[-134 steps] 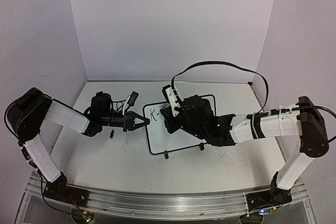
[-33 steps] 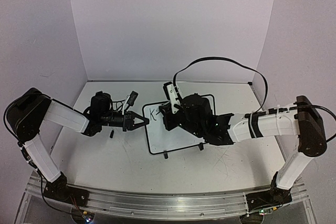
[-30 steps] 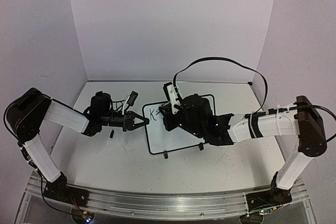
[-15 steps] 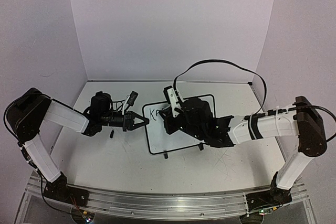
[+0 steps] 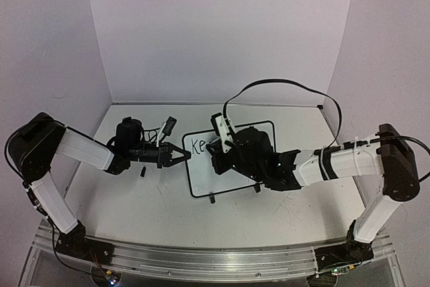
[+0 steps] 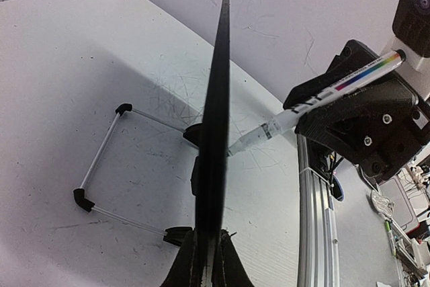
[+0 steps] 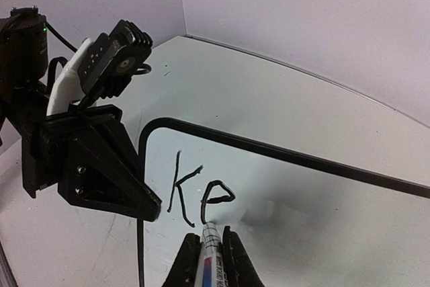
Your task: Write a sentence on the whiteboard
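Longer sentence (image 7: 203,199), now "Ke", marker (image 7: 210,253) touching whiteboard (image 7: 322,213)

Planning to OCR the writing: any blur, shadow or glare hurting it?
Right wrist: lettering sharp, soft grey shadow beside the marker tip, no glare on the whiteboard. Top external: lettering tiny. Left wrist: whiteboard edge-on, no writing visible.

Whiteboard (image 5: 218,181) seen at frame ctr on table (image 5: 154,199). Its L edge is clamped by left gripper (image 5: 187,155). Marker (image 5: 220,128) is held by right gripper (image 5: 215,147) at board's upper L. Sentence (image 5: 197,145): only "Ke" written.
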